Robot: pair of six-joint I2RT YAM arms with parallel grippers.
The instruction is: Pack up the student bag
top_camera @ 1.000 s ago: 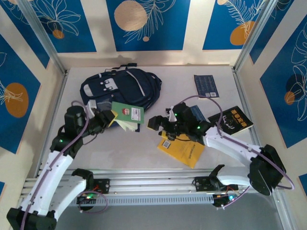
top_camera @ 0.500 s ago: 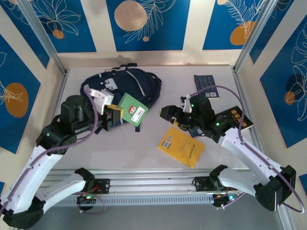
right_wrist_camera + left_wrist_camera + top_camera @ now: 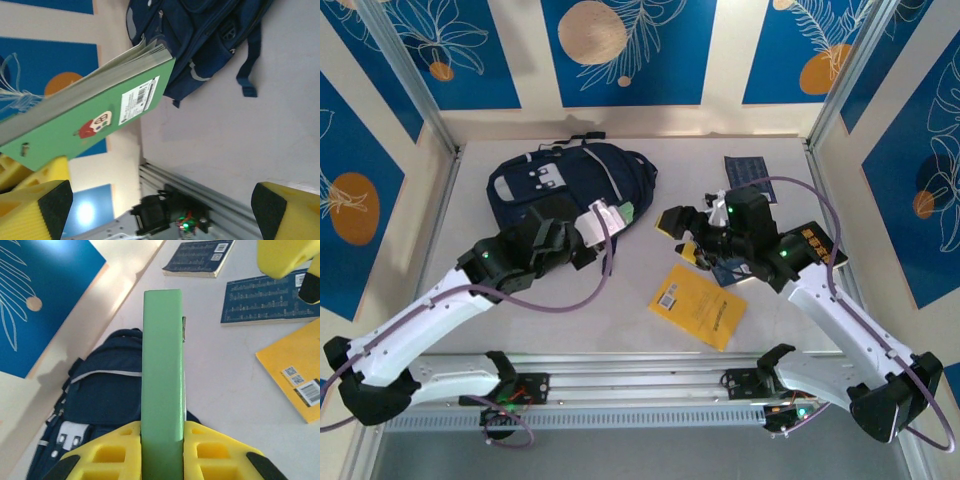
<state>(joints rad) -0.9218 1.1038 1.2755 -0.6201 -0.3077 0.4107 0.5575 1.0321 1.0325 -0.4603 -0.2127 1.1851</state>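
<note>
Blue panels with orange discs and white leaf drawings line the walls around a pale bench (image 3: 620, 325). Toward its far left lies the bag (image 3: 570, 180) – flat, front pockets up, dark straps trailing off its right side.

From the near left, the left arm (image 3: 430, 310) reaches to the bag's right edge. Its left jaws are clamped on a green book (image 3: 161, 370), whose yellow pads press both covers. In the left wrist view the book stands edge-on over the bag's near right part. Whether it touches the fabric cannot be told. In the right wrist view its cover carries a barcode label and a small red-and-white picture, with the pages fanning slightly toward the bag.

Reaching from the right of the bag, the right arm (image 3: 830, 310) ends in the right jaws, which are spread wide and hold nothing. Both yellow fingertips (image 3: 35, 207) sit at the bottom corners of the right wrist view, well apart.

Right of the bag and nearer the arm bases, a yellow book (image 3: 698, 305) lies flat, barcode up. A blue book (image 3: 732, 268) lies partly under the right wrist. Further right of the bag – toward the back wall – lies a navy book (image 3: 750, 180). A black book (image 3: 817, 245) with yellow lettering lies farthest from the bag, near the right wall.
</note>
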